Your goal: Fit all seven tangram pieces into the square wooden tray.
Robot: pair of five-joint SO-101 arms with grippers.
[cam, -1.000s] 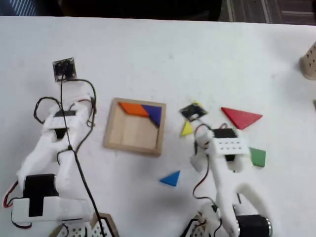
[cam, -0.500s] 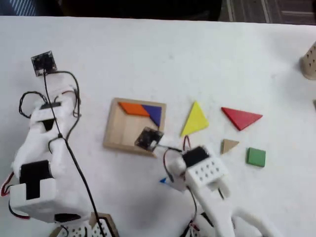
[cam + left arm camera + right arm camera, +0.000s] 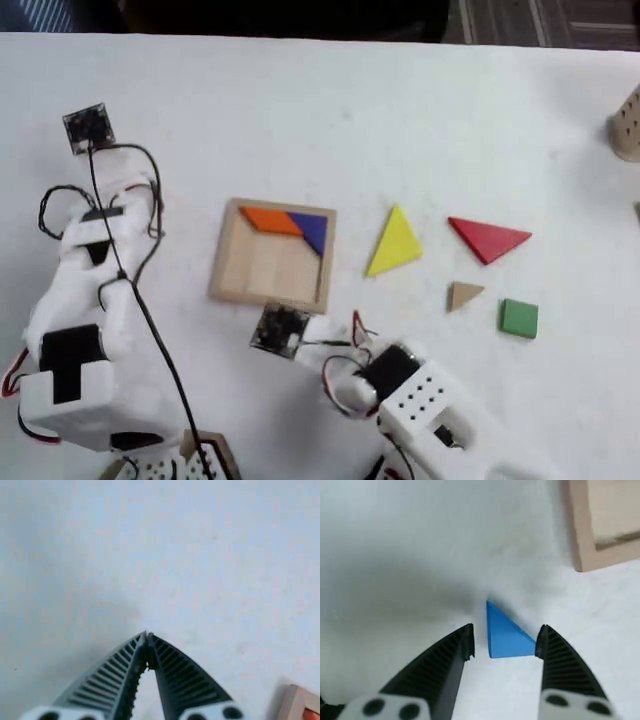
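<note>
Right wrist view: the right gripper [image 3: 505, 641] is spread wide and low over the desk [image 3: 395, 540]. Its jaws stand on either side of the small blue triangle [image 3: 504, 634], which lies flat between them. One jaw is clearly apart from the piece; the other is so close that contact cannot be judged. Just beyond the triangle is a corner of the square wooden tray [image 3: 580, 530].

The left gripper [image 3: 147, 639] is pressed together on nothing, over bare desk, with a tray corner at the frame's edge.

From the high view, the tray [image 3: 262, 268] sits mid-desk. It holds an orange piece [image 3: 268, 219] and a purple piece [image 3: 312, 231], touching along its far edge. Beside the tray lies a yellow triangle [image 3: 395, 243]. Farther out are a red triangle [image 3: 487, 238], a small tan triangle [image 3: 462, 294] and a green square [image 3: 519, 318], all apart from one another.
</note>
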